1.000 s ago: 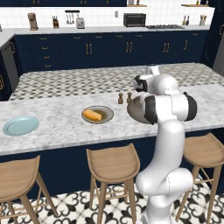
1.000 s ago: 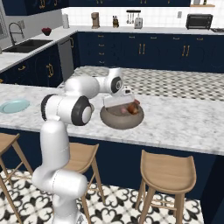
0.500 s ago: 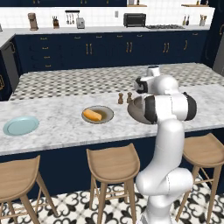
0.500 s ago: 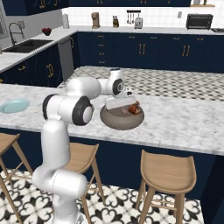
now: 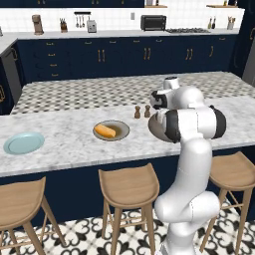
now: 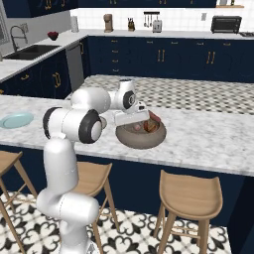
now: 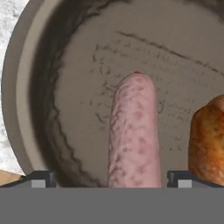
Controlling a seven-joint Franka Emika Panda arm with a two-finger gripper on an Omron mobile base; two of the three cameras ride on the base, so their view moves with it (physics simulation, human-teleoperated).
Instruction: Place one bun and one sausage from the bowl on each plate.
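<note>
The dark stone bowl (image 6: 144, 143) stands on the island counter; its inner wall (image 7: 65, 109) curves around the hand view. A pale pink sausage (image 7: 133, 131) lies on the bowl's floor, pointing away from the hand. A browned bun (image 7: 210, 135) sits beside it, also visible as a bun (image 6: 152, 125) inside the bowl. My gripper (image 7: 111, 181) is open, low inside the bowl, one fingertip on each side of the sausage's near end. The grey-tan plate (image 5: 119, 127) holds one bun (image 5: 104, 131). The pale blue plate (image 5: 23, 143) lies bare at far left.
Two small brown shakers (image 5: 142, 111) stand just behind the tan plate and the bowl. Wooden stools (image 5: 128, 187) line the counter's near side. My arm's elbow (image 5: 194, 122) covers most of the bowl in the left base view.
The hand has sunk lower into the bowl, over its left part. Plates and bun have stayed put; the bowl has shifted a little to the right.
</note>
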